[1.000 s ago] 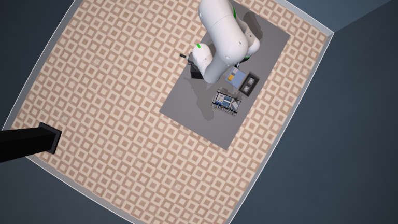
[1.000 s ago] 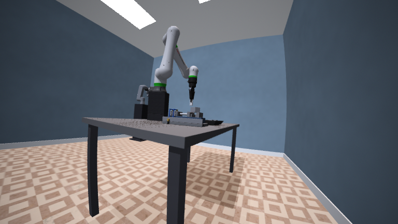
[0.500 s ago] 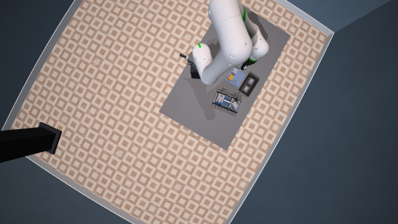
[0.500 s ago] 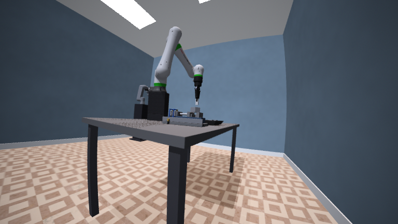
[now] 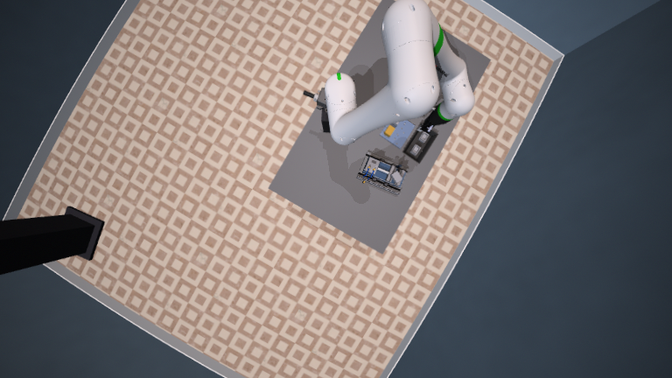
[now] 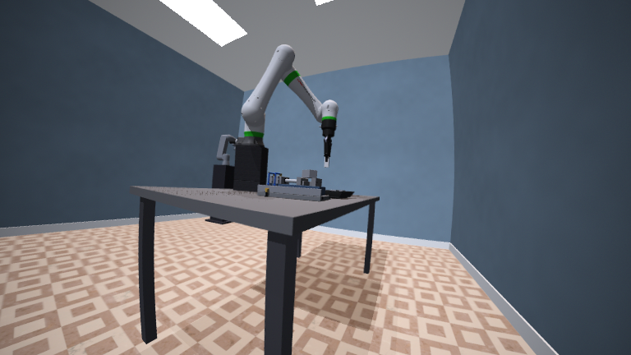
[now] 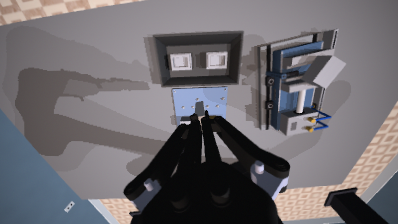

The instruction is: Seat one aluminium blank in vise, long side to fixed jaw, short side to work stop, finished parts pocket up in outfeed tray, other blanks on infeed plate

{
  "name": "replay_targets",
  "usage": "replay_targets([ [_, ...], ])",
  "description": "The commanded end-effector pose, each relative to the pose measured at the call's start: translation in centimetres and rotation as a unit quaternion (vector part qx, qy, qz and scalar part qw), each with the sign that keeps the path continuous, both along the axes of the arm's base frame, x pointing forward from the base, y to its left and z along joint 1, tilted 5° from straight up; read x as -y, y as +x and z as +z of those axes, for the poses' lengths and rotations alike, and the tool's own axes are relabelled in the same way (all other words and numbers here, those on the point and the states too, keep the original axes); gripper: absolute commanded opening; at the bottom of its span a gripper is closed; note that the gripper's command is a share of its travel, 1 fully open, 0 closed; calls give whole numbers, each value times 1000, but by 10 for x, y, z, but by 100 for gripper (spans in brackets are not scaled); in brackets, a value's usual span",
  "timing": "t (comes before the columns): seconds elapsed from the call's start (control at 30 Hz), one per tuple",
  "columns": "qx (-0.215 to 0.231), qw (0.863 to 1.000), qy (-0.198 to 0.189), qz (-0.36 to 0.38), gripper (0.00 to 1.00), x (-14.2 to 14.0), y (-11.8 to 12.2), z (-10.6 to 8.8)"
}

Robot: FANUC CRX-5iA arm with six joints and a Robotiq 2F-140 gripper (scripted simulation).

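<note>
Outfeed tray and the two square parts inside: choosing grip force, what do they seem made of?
The dark rectangular outfeed tray looks like matte dark-grey plastic or coated metal, without shine. The two pale square parts look like satin aluminium, light grey with paler recessed pockets, probably.

walls [image 6: 110, 110]: blue | floor [image 6: 397, 309]: checkered tile | table [image 6: 229, 205]: grey

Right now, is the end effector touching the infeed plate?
Apart. The exterior view shows the shut end effector hanging in open air, well above the vise and the table where the infeed plate lies.
</note>
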State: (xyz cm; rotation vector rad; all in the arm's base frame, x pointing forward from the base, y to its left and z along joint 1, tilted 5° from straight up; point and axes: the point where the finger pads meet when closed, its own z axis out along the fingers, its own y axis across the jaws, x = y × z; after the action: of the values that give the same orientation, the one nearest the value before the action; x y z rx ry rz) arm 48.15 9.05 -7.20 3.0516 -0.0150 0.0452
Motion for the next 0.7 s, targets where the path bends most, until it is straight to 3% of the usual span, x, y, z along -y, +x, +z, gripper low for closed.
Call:
replay_targets([
  [0.0,0,1000,0,0,0,0,0,0],
  [0.67,0,1000,0,0,0,2,1,-19],
])
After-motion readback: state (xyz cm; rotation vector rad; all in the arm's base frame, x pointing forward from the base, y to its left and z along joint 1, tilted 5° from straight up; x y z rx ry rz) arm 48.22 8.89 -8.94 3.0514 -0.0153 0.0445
